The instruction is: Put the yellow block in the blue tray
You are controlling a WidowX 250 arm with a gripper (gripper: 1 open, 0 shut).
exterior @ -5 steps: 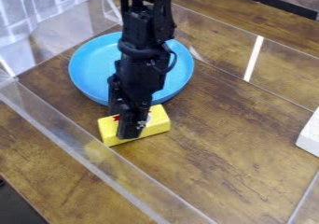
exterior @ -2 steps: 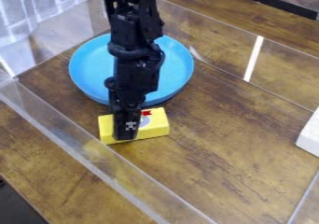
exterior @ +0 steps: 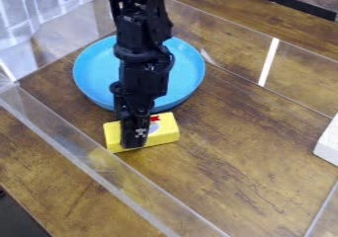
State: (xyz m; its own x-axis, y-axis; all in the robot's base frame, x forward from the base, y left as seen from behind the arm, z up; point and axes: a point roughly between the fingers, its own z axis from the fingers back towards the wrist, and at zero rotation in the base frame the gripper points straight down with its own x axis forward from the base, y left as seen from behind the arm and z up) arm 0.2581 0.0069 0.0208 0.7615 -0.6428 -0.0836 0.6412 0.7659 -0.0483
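The yellow block (exterior: 161, 132) lies flat on the wooden table just in front of the blue tray (exterior: 95, 71), with a bit of its red-and-white label showing. My gripper (exterior: 134, 134) points straight down onto the block, its black fingers shut around the block's middle. The arm rises above it and hides part of the tray's centre. The block still rests on the table surface.
Clear acrylic walls (exterior: 79, 152) fence the wooden table on the left and front. A white strip (exterior: 270, 61) lies at the back right, and a white object (exterior: 327, 142) sits at the right edge.
The arm has straightened and rolled slightly over the block since the earliest frame; the block stays in the same spot.
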